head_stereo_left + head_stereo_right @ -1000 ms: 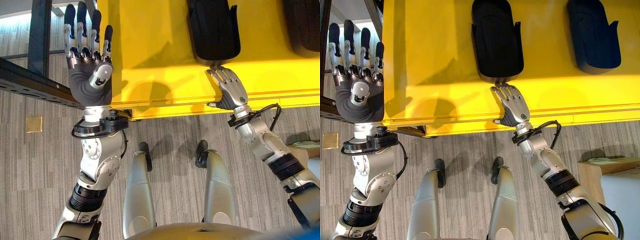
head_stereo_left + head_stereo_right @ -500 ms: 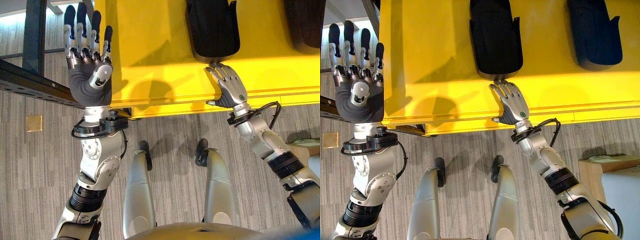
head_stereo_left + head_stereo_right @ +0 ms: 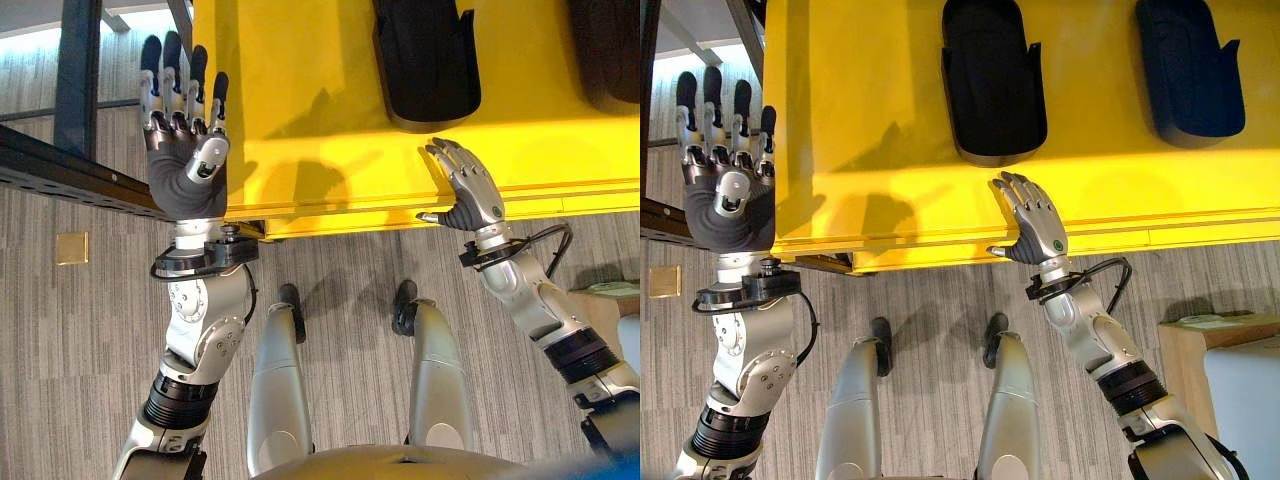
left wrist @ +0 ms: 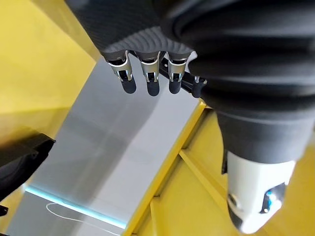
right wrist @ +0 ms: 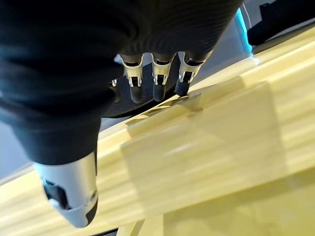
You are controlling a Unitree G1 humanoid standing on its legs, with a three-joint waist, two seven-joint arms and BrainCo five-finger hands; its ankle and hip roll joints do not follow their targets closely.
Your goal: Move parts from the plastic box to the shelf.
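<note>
Left eye view: the left hand (image 3: 185, 165) is raised, fingers straight, beside the yellow shelf (image 3: 300, 120). The right hand (image 3: 468, 195), fingers relaxed and empty, sits over the shelf's near edge, just short of a black part (image 3: 425, 60).

Right eye view: a second part (image 3: 1188, 65) lies farther right on the shelf.

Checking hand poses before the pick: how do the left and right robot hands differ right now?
The left robot hand is raised palm up at the yellow shelf's left corner; the right robot hand lies back up over the shelf's front rim, near a black part. Both are open and hold nothing.
</note>
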